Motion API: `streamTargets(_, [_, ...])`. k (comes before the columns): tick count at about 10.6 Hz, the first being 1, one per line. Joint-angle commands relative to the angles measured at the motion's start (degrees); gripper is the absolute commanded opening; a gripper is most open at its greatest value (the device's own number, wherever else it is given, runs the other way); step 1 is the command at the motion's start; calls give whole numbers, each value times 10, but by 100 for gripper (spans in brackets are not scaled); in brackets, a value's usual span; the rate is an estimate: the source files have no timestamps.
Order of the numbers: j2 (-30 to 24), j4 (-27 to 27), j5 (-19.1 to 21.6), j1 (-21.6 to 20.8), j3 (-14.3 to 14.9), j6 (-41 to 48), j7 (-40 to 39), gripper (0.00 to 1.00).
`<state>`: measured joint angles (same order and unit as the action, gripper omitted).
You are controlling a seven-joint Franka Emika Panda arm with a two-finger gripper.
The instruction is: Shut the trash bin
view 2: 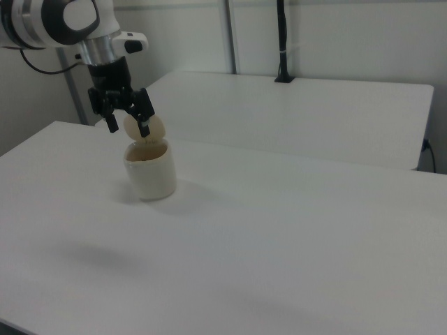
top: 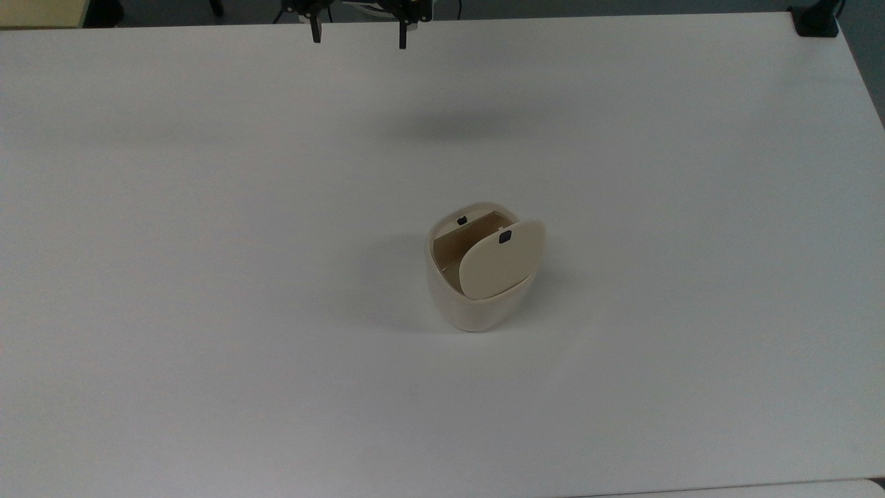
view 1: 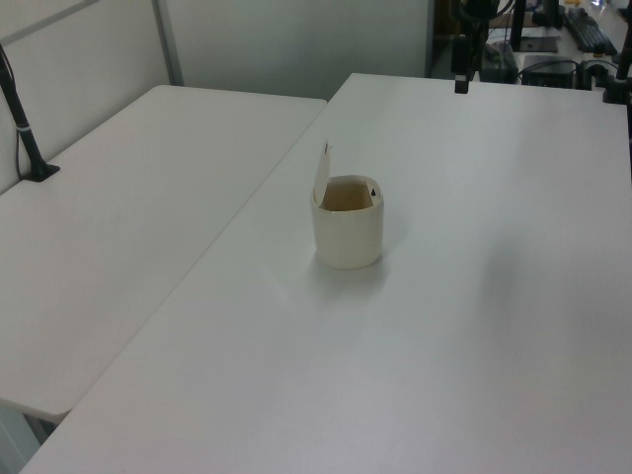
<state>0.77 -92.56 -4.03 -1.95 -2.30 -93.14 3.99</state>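
The cream trash bin (top: 470,311) stands near the middle of the white table (top: 207,277). Its flat lid (top: 501,259) is up, tilted toward the top view's right, and the brown inside shows. A small black square marks the lid. In the left view the bin (view 1: 348,237) has its lid (view 1: 321,173) standing upright at the left. My gripper (top: 359,36) hangs open at the table's far edge in the top view, well away from the bin, with nothing between its fingers. In the right view the gripper (view 2: 127,127) overlaps the lid (view 2: 155,128) above the bin (view 2: 150,174).
A second white table (view 1: 148,197) adjoins this one. A black post on a clamp (view 2: 281,42) stands on it. Another black clamp (top: 816,21) sits at the top view's upper right corner. The gripper's shadow (top: 442,124) falls on the table.
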Motion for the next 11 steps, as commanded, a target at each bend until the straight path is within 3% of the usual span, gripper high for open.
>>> streamTargets(1, [-3, -6, -13, -8, 3, -2, 12, 100])
streamTargets(11, [3, -7, -13, -10, 1, -23, 12, 100])
